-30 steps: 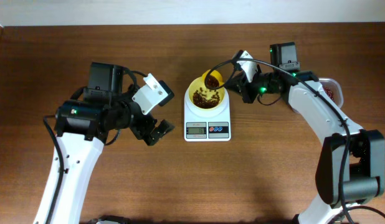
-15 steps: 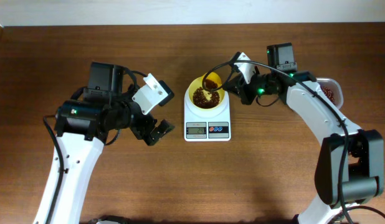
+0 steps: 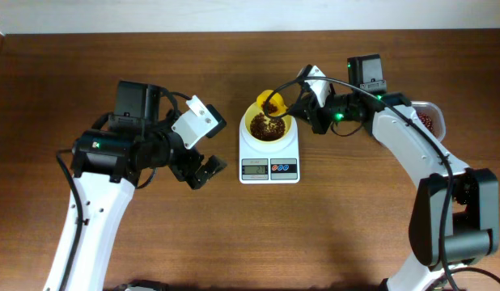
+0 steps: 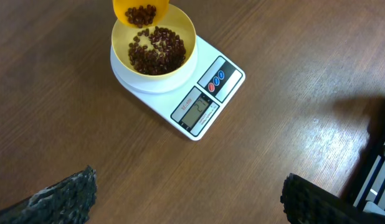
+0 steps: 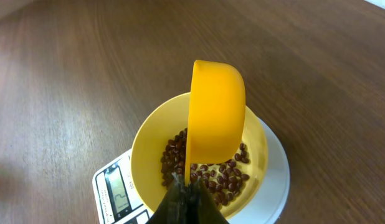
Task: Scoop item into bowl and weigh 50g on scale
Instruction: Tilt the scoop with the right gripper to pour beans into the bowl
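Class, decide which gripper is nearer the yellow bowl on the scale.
Right. The right gripper holds the scoop tipped over the bowl, just beside its right rim. The left gripper hangs open, apart from the scale, on its left side.

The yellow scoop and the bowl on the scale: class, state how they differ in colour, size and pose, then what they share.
Colour: the scoop is a deeper orange-yellow; the bowl is paler yellow.
Size: the scoop is narrower than the bowl.
Pose: the scoop is tipped above the bowl, held by the right gripper; the bowl sits upright on the scale.
Both hold dark reddish-brown beans.
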You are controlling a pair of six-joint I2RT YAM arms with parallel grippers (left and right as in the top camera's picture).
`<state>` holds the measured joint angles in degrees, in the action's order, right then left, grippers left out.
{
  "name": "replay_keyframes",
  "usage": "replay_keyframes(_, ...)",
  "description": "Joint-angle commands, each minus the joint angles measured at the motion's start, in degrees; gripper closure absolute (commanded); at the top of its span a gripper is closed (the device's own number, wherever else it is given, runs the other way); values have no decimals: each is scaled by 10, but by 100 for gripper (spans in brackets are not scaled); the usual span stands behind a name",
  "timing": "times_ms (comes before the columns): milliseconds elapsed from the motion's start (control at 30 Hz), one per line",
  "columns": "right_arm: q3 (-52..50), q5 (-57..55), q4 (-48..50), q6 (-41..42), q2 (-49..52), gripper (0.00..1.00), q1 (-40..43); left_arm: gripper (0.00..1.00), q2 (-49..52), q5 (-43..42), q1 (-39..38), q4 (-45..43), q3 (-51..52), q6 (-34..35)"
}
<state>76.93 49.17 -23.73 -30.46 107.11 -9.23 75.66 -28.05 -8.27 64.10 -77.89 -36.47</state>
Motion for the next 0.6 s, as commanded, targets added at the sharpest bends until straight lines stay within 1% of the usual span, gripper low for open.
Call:
replay_keyframes(0, 1, 12, 2, -71, 4, 96, 7, 1, 3, 0, 2, 1, 2, -9)
replay_keyframes(67, 1, 12, 2, -88, 4, 96, 7, 1, 3, 0, 2, 1, 2, -9)
replay_keyframes(500, 1, 14, -4, -88, -21, 96, 8, 1, 3, 0, 2, 1, 2, -9)
replay_keyframes(567, 1, 14, -1, -100, -23, 96, 16, 1, 3, 0, 2, 1, 2, -9)
